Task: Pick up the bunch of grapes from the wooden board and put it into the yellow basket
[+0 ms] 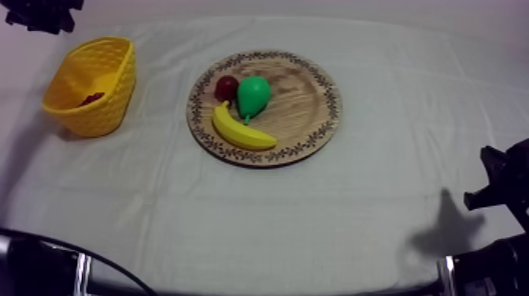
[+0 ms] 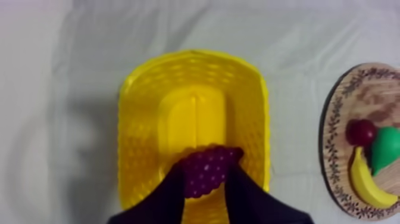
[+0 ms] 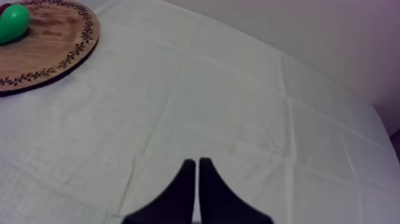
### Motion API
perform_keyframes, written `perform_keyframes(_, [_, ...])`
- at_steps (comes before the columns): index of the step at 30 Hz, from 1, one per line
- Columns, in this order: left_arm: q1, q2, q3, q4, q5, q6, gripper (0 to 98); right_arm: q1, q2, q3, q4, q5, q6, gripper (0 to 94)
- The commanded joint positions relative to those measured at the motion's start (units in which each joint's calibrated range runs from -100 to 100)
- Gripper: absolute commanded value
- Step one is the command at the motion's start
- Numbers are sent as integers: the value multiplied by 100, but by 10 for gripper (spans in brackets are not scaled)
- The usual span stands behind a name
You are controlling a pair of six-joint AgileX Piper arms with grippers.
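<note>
- Left fingers (image 2: pixel 171 193) stand apart, holding nothing; the bunch of grapes (image 2: pixel 208 167) shows through the gap between them, lying lower down inside the yellow basket (image 2: pixel 137 149).
- That left gripper (image 2: pixel 205 173) hangs over the basket's mouth; in the top view it is the black shape at the upper left corner of the frame (image 1: pixel 43 16), well apart from the grapes (image 1: pixel 92 98) on the basket's floor.
- Right fingers (image 3: pixel 184 184) lie pressed together as a narrow wedge, empty, over bare grey-white cloth (image 3: pixel 238 119).
- At the right edge of the top view, the right gripper (image 1: pixel 497 185) sits low, well away from the fruit.
- At the upper left of the top view, the basket (image 1: pixel 110 102) stands on the cloth, apart from the round wooden board (image 1: pixel 303 102) at the centre.
- On the board's left half lie a green pear (image 1: pixel 253 94), a small red fruit (image 1: pixel 227 86) touching the pear's left side, and a banana (image 1: pixel 240 132) just below both.
</note>
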Motion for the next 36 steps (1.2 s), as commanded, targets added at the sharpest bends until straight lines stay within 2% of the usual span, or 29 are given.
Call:
perform_keyframes(1, [-3,-675,295,1,-250,-2,221,1,0,0,1,-2,0,3])
perform_keyframes(8, [-76,-2192,1480,25,-1205,112,127,1,0,0,1,-2,0,3])
perform_keyframes(16, [-98,-4041,3129,35,-2404,390,21,1,0,0,1,-2,0,3])
perform_keyframes(22, [-86,-5384,4423,49,-3253,558,3,1,0,0,1,-2,0,3])
perform_keyframes(28, [-100,-6858,5928,175,-4127,657,1,1,0,0,1,-2,0,3])
perform_keyframes(32, [-110,-7689,6854,189,-4430,798,1,1,0,0,1,-2,0,3])
perform_keyframes(36, [-132,-8470,7737,183,-4483,963,1,1,0,0,1,-2,0,3])
